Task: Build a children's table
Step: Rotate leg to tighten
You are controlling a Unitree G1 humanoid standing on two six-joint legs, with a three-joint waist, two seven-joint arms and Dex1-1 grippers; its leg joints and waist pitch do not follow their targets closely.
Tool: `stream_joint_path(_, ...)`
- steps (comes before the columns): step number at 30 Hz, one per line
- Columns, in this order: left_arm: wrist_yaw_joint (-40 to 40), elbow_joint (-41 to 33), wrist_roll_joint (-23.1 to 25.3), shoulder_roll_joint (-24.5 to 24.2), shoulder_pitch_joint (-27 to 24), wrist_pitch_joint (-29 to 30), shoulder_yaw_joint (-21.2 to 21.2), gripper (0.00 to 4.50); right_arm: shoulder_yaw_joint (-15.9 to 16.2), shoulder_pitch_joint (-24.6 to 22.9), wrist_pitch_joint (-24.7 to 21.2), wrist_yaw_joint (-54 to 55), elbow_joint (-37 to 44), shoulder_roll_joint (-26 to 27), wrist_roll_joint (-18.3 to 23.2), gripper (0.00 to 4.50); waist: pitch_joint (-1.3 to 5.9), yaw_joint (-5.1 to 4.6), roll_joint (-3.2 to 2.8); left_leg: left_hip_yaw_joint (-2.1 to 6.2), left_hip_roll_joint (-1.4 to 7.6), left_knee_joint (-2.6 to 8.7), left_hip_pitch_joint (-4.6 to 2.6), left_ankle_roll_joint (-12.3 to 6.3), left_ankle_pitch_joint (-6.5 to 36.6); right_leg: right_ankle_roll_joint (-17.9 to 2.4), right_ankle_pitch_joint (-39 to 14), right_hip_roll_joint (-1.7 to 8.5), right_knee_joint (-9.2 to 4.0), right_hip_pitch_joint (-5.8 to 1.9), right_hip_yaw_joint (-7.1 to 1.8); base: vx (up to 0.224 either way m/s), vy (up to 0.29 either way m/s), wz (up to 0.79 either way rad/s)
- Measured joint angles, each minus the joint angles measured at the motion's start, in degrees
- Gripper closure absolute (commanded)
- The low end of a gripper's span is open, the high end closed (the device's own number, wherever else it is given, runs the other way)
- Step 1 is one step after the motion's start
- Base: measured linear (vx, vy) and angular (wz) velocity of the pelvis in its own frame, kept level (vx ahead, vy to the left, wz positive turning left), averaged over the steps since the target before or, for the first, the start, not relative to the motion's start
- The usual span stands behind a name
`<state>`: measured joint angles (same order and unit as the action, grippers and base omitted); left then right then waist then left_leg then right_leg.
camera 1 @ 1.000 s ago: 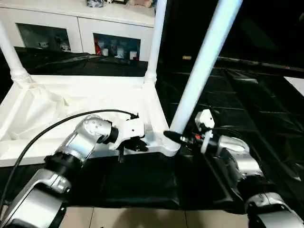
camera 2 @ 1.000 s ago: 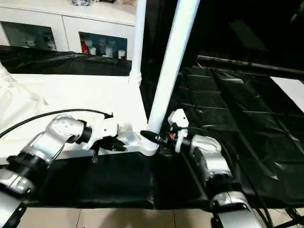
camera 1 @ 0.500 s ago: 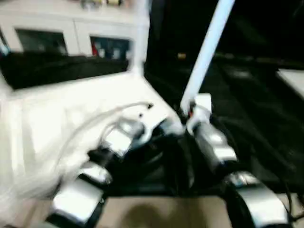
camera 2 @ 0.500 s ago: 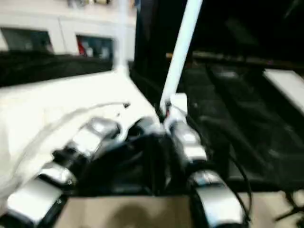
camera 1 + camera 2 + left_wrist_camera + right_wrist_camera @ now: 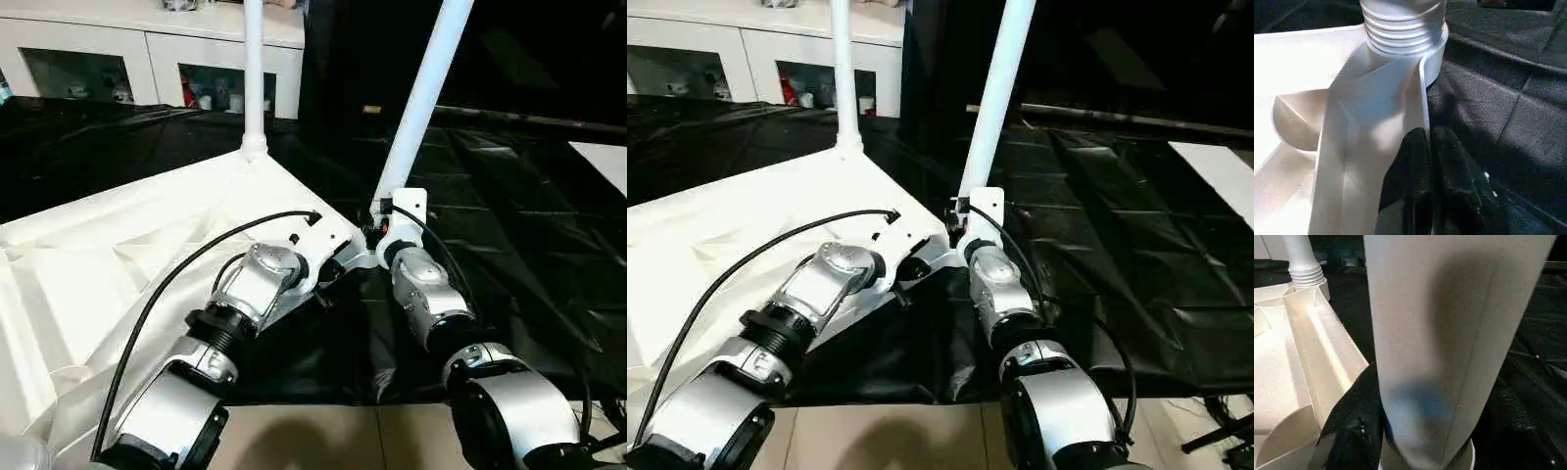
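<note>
Both grippers working the near corner of the upturned small white plastic children's table (image 5: 147, 245).

Lying underside-up on the black-cloth-covered work table (image 5: 509, 225), ribs showing, with two long white tubular legs standing up: a far leg (image 5: 254, 69) upright in its corner socket, a near leg (image 5: 423, 98) leaning from the near corner. Left gripper (image 5: 1432, 161) pressed against the table's thin side rim just below that ribbed corner socket, black fingers (image 5: 1408, 171) nearly together with the rim edge at their tips. Right gripper (image 5: 377, 230) right at the base of the near leg, one black finger (image 5: 1354, 426) touching the tube, jaws about half wide; gripping or merely resting against it, hard to tell. White cabinet (image 5: 147, 49) along the back.
</note>
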<state>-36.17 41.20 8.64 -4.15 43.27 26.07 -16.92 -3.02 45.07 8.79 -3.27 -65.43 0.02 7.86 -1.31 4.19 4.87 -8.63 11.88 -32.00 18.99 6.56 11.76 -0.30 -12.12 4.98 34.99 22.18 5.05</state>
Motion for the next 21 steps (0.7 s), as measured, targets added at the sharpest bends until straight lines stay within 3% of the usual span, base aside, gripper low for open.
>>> stream_joint_path(2,-0.6,0.0,0.0,-0.4,0.0,-0.6,-0.1,4.5,0.0,0.1,0.2,-1.2,-0.1,-0.2,-0.1,2.6,-0.01,-0.21,-0.02,0.0,0.0,0.0,0.02,0.0,0.0,0.0,0.0,0.0,-0.03,0.0,0.0,0.0,0.0,0.0)
stream_joint_path(3,-1.0,0.0,0.0,-0.7,0.0,-1.2,-0.3,4.5,-0.1,0.2,0.3,-2.0,-0.2,-0.2,-0.1,2.04,-0.02,-0.36,-0.02,0.0,0.0,0.0,0.03,0.0,0.0,0.0,0.0,0.0,-0.03,0.01,0.0,0.0,0.0,0.0)
stream_joint_path(4,-1.5,0.0,0.0,-1.1,0.0,-1.8,-0.5,4.5,-0.1,0.3,0.5,-3.2,-0.3,-0.5,-0.2,1.9,-0.04,-0.5,-0.03,0.01,0.0,0.0,0.05,0.0,0.0,0.0,0.0,0.0,-0.04,0.01,0.0,0.0,0.0,0.0)
stream_joint_path(13,-6.1,-1.8,0.0,-4.8,-0.1,-5.6,-1.0,4.5,0.1,-0.1,0.9,-14.9,-1.6,-3.4,-0.7,1.3,-0.65,-0.67,-0.82,-0.24,0.06,0.17,0.23,0.09,-0.1,-0.5,0.3,-0.04,-0.02,0.16,0.04,0.0,0.0,0.0)
stream_joint_path(18,-11.6,-3.9,-0.7,-8.1,-0.2,-8.5,-1.8,4.5,1.9,-3.3,0.2,-29.8,1.8,-7.9,-0.7,0.86,-0.86,-0.72,-1.05,-0.38,0.13,-0.23,1.31,-0.74,-0.7,-0.6,0.3,-0.07,0.02,0.98,0.05,0.0,0.0,0.0)
stream_joint_path(21,-15.2,-4.6,-1.2,-10.4,-0.9,-11.0,-2.1,4.5,3.5,-5.2,-0.9,-37.1,5.9,-10.4,-0.7,0.58,-0.94,-0.8,-1.14,-0.48,0.14,-0.34,1.33,-1.03,-0.5,-0.6,0.2,-0.06,0.03,1.07,0.03,0.0,0.0,0.0)
